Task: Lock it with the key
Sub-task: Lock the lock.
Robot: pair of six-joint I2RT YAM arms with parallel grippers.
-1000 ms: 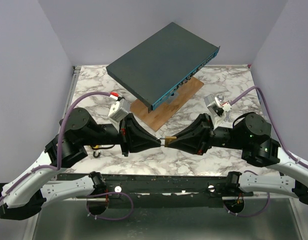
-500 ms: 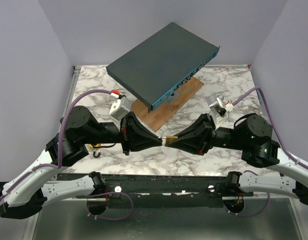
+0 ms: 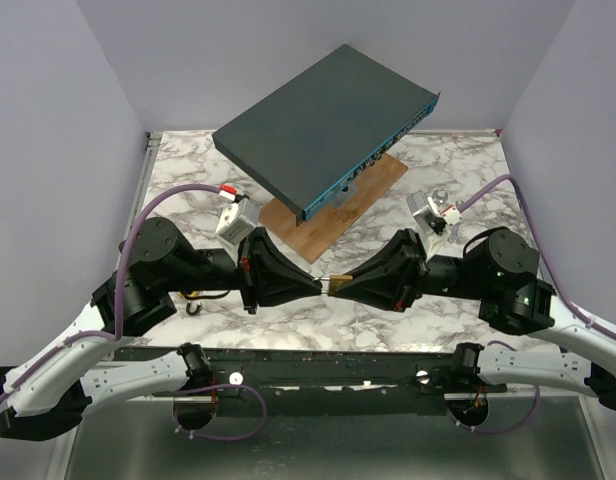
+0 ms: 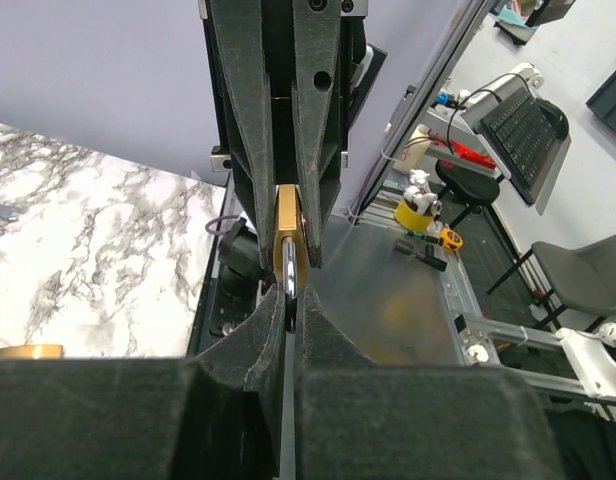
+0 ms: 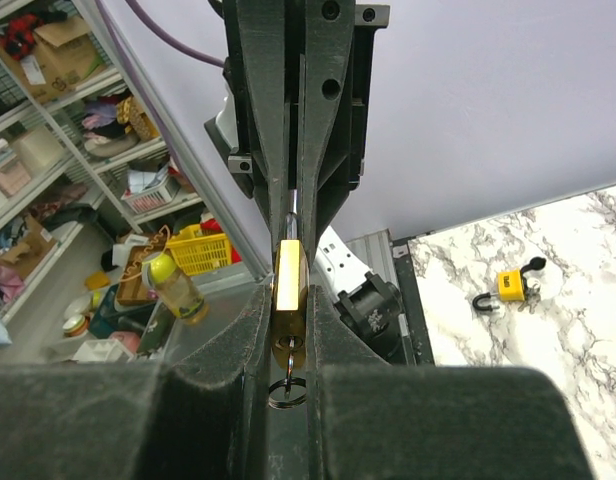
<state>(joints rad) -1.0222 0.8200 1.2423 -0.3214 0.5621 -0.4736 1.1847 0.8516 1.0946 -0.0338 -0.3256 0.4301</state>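
Observation:
A brass padlock [image 3: 337, 281] hangs in the air between my two grippers, above the front middle of the marble table [image 3: 438, 170]. My left gripper [image 3: 321, 284] is shut on its steel shackle [image 4: 288, 284]. My right gripper [image 3: 344, 283] is shut on the brass body [image 5: 289, 278]. A key [image 5: 288, 347] sits in the keyhole on the body's underside, and its ring [image 5: 286, 392] hangs between the right fingers. In the left wrist view the brass body [image 4: 289, 238] shows beyond my own gripper [image 4: 290, 302], clamped by the right fingers [image 4: 251, 120].
A dark flat box [image 3: 323, 125] rests tilted on a wooden board [image 3: 343, 205] at the back middle. A second small padlock [image 5: 510, 286] with an open shackle lies on the table by the left arm [image 3: 192, 302].
The joined grippers and the padlock drifted slightly up and right, then came back. Both holds stay the same.

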